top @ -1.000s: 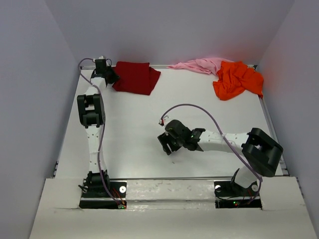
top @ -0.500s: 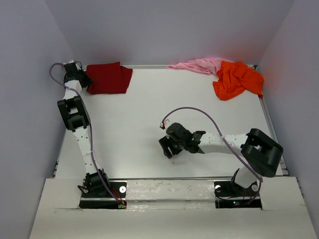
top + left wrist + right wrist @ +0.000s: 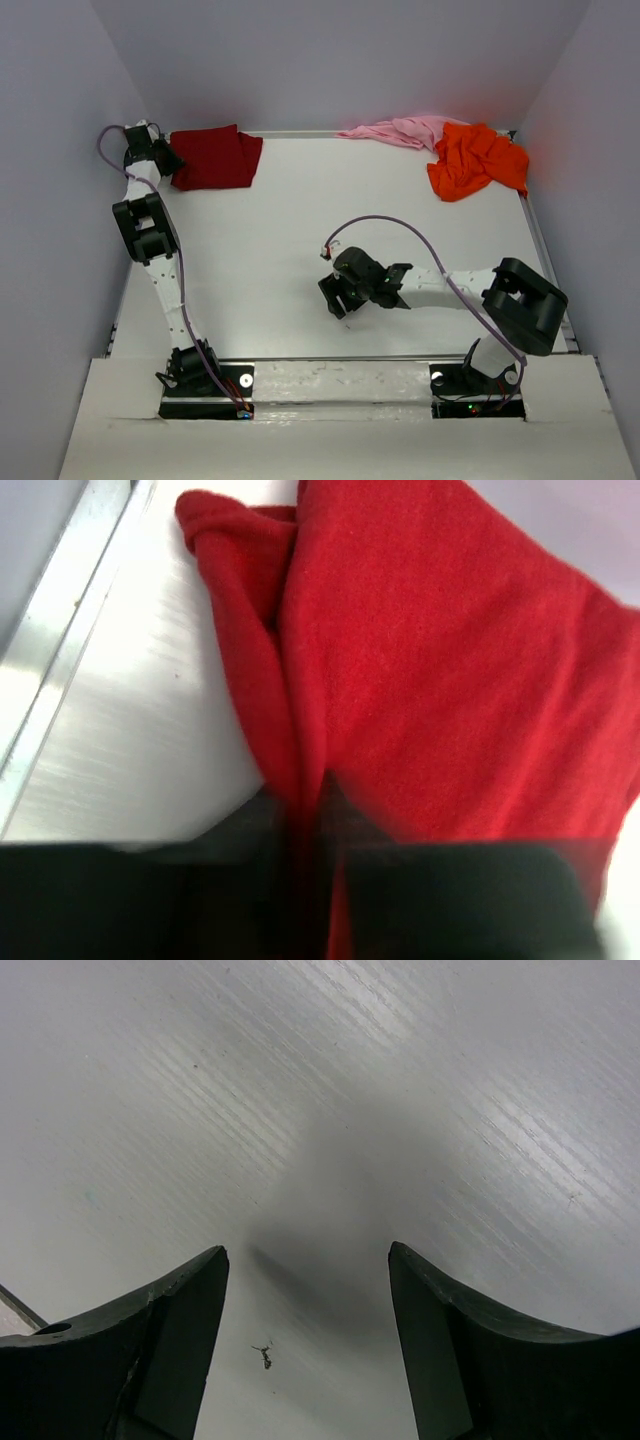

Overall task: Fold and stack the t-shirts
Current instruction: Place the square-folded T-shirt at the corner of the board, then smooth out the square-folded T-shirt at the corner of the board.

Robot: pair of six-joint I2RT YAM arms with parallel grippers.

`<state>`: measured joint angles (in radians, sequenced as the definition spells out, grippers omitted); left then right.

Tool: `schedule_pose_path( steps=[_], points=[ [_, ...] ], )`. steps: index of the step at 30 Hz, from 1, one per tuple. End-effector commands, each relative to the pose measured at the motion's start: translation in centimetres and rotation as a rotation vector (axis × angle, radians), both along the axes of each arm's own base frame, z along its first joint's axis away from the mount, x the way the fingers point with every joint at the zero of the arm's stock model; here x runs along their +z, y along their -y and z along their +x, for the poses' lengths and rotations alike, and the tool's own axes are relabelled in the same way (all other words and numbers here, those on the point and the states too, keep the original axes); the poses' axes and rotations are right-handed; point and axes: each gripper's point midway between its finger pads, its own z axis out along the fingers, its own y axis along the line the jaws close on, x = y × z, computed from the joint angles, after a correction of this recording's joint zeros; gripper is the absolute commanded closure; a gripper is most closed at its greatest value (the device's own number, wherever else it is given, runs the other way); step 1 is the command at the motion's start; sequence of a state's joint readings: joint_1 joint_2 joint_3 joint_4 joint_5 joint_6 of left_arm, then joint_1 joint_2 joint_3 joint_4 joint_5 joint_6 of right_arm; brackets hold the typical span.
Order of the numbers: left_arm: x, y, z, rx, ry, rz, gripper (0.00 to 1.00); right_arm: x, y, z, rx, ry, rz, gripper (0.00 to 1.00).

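Looking across the white table (image 3: 300, 225), I find most of its surface open: the whole middle and the strip along the near edge lie free between my two arms.

The dark red t-shirt (image 3: 212, 158) lies folded into a rough rectangle in the far-left corner. Its left side is near the metal rail (image 3: 55, 645) that runs along the table's left edge. The orange t-shirt (image 3: 475, 160) sits crumpled in the far-right corner, just beside the right edge. The pink t-shirt (image 3: 395, 130) stretches along the far edge, its right end touching the orange one. White surface shows along the far edge between the red shirt and the pink one.

My left claw (image 3: 170, 166) is in the far-left corner, opening at the left border of the dark red t-shirt. From the wrist, a fold of red cloth runs down between its fingers. My right claw (image 3: 338, 298) hangs over the open middle of the table. Its jaws are spread wide, and only white surface shows between its fingers (image 3: 150, 1350).
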<state>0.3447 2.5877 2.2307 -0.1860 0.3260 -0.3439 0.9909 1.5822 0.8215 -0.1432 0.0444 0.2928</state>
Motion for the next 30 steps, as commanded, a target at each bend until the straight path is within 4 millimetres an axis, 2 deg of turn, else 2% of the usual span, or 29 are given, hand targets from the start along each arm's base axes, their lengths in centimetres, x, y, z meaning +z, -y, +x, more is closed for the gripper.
schedule_pose_path(
  steps=[1, 2, 3, 6, 7, 10, 15, 17, 18, 19, 20, 21, 23, 24, 26, 27, 28, 29, 30],
  points=[
    [4.8, -2.4, 1.0, 0.032, 0.098, 0.010, 0.50, 0.3, -1.2, 0.0, 0.011, 0.009, 0.050, 0.29],
    [5.4, -2.3, 1.0, 0.035, 0.108, 0.010, 0.45, 0.1, -1.2, -0.1, 0.013, 0.006, 0.046, 0.29],
    [6.9, -2.2, 1.2, 0.044, 0.129, 0.013, 0.26, 0.1, -1.2, -0.1, 0.011, 0.007, 0.047, 0.29],
    [9.8, -1.7, 1.4, 0.048, 0.176, 0.018, 0.25, 0.0, -1.2, -0.1, 0.010, 0.002, 0.047, 0.29],
    [11.6, -1.5, 1.3, 0.053, 0.201, 0.025, 0.23, 0.0, -1.3, -0.2, 0.009, -0.001, 0.053, 0.29],
    [15.0, -1.1, 0.8, 0.051, 0.246, 0.041, 0.23, 0.0, -1.2, -0.4, 0.006, -0.002, 0.063, 0.29],
    [18.4, -0.3, -0.2, 0.058, 0.273, 0.068, 0.22, 0.3, -1.0, -1.0, 0.011, 0.001, 0.079, 0.30],
    [19.6, 1.4, -0.1, 0.037, 0.285, 0.086, 0.22, 0.7, -0.9, -1.0, 0.011, 0.011, 0.091, 0.29],
    [21.0, 2.0, -0.3, 0.037, 0.302, 0.102, 0.22, 0.8, -0.9, -1.0, 0.013, 0.014, 0.093, 0.30],
    [21.6, 2.4, -0.4, 0.043, 0.305, 0.113, 0.23, 0.8, -0.8, -0.9, 0.013, 0.018, 0.092, 0.29],
    [22.2, 3.6, -0.3, 0.027, 0.310, 0.135, 0.22, 1.0, -0.8, -0.9, 0.014, 0.025, 0.093, 0.30],
    [23.0, 3.8, -0.5, 0.038, 0.313, 0.157, 0.22, 1.0, -0.7, -0.8, 0.012, 0.031, 0.091, 0.30],
    [23.1, 4.7, -0.6, 0.035, 0.303, 0.176, 0.22, 1.1, -0.8, -0.8, 0.012, 0.029, 0.096, 0.30],
    [22.9, 5.9, -0.5, 0.022, 0.295, 0.181, 0.22, 1.1, -0.9, -0.8, 0.013, 0.027, 0.099, 0.30],
    [21.5, 7.3, -0.2, -0.002, 0.270, 0.188, 0.22, 1.2, -1.0, -0.8, 0.014, 0.028, 0.106, 0.30],
    [20.6, 9.2, 0.1, -0.040, 0.259, 0.171, 0.22, 1.2, -0.9, -0.8, 0.012, 0.031, 0.102, 0.30],
    [18.6, 10.1, 0.4, -0.054, 0.228, 0.153, 0.22, 1.1, -0.8, -0.8, 0.013, 0.031, 0.098, 0.30],
    [17.6, 11.0, 0.5, -0.064, 0.216, 0.135, 0.22, 1.2, -0.9, -0.7, 0.014, 0.035, 0.099, 0.30],
    [17.1, 13.2, 1.0, -0.099, 0.236, 0.101, 0.22, 1.1, -0.8, -0.7, 0.013, 0.032, 0.096, 0.30]
  ],
)
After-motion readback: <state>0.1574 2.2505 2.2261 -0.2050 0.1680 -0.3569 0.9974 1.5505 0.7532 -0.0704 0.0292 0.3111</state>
